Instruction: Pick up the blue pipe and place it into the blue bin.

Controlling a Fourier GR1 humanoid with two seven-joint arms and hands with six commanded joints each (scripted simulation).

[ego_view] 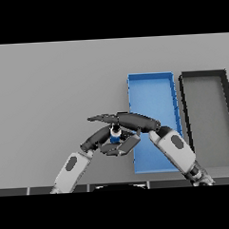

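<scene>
The blue pipe (pixel 115 139), short with a white and black end pointing up, sits just left of the blue bin (pixel 151 86), near its front half. My left hand (pixel 97 138) comes in from the lower left and its fingers curl under and round the pipe. Reaching in from the lower right, my right hand (pixel 136 121) lies behind the pipe with its fingers stretched straight to the left. The two hands overlap, so most of the pipe is hidden.
A black bin (pixel 204 76) stands right of the blue bin, both long and open-topped. My right forearm crosses the front corner of the blue bin. Grey table stretches to the left and behind.
</scene>
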